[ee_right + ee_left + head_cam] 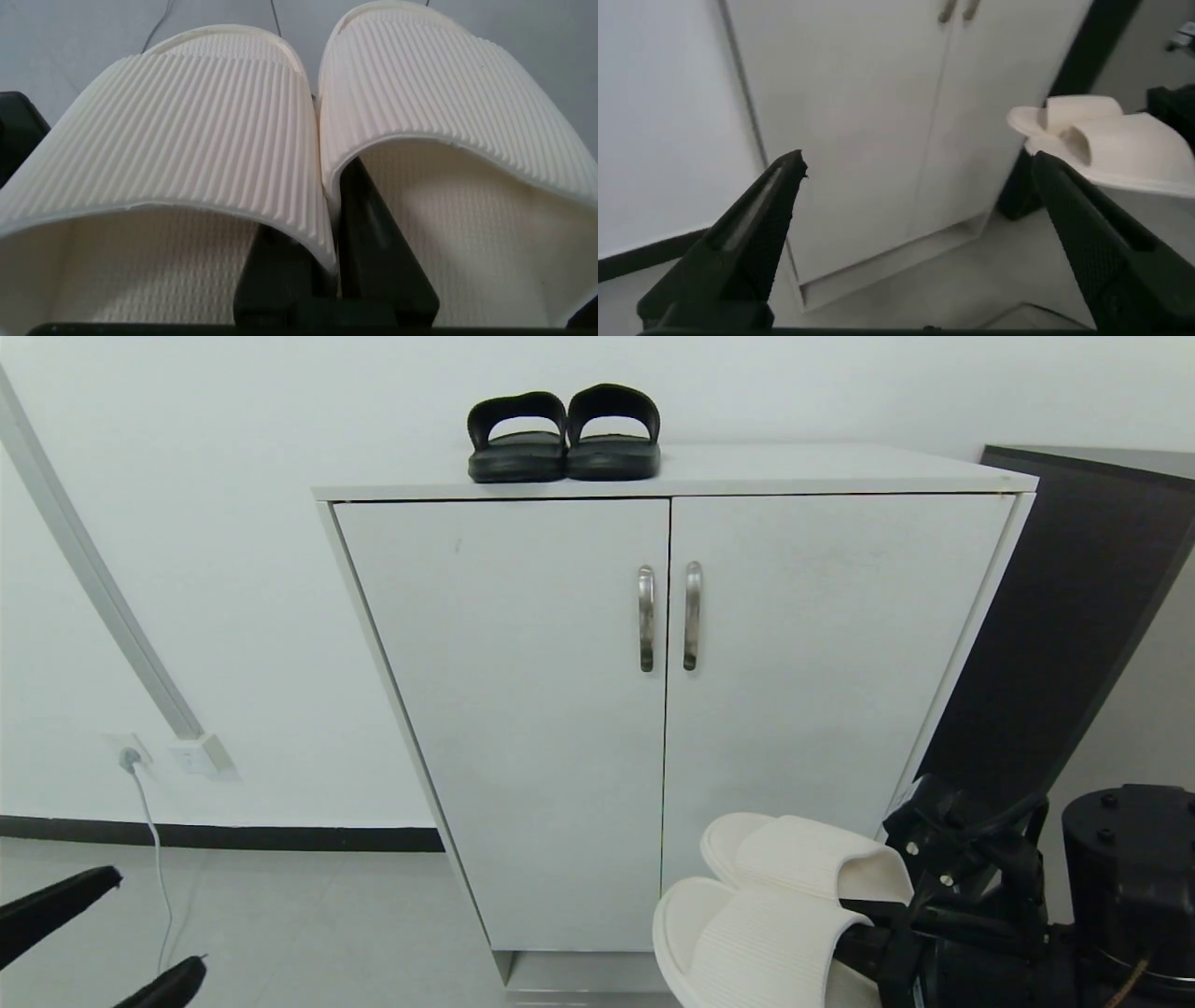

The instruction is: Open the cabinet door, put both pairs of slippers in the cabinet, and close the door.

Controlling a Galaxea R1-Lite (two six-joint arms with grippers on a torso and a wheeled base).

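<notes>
A white two-door cabinet (523, 728) is standing against a pale wall, and both of its doors are sitting flush and closed, so the first step of the task is not yet done. Two metal handles (646, 618) are hanging side by side at the seam where the doors meet, with nothing touching them. A pair of black slippers (564, 434) is resting on the cabinet's top, toes pointing out into the room, the two shoes touching each other. The right gripper (332, 271) is holding a pair of white slippers (775, 905) low in front of the right door, near the floor. Its jaws are reaching one into each shoe and are clamping the two ribbed straps together where they meet. The left gripper (920, 168) is hanging low and well to the left of the cabinet, its jaws spread wide apart and carrying nothing. By my reckoning the work is barely beginning: one pair is in hand, but a door is waiting to be pulled open, both pairs are waiting to go inside, and the closing is coming last.
</notes>
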